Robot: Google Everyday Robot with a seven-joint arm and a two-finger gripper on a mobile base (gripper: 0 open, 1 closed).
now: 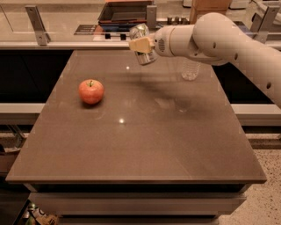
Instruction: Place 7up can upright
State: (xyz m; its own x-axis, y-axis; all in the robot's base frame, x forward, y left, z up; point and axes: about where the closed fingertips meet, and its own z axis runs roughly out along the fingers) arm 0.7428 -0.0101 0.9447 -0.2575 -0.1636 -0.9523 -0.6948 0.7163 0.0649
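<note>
My gripper (141,44) is shut on the 7up can (142,44), a small silvery can, and holds it tilted in the air above the far middle of the brown table (131,145). The can's shiny end faces up and to the left. The tan fingers (139,44) cross the can's middle. The white arm reaches in from the upper right.
A red apple (91,91) sits on the table's left part. A clear plastic water bottle (190,69) stands at the far right, partly behind my arm. Beyond the far edge is a counter with a dark tray (125,11) and metal brackets.
</note>
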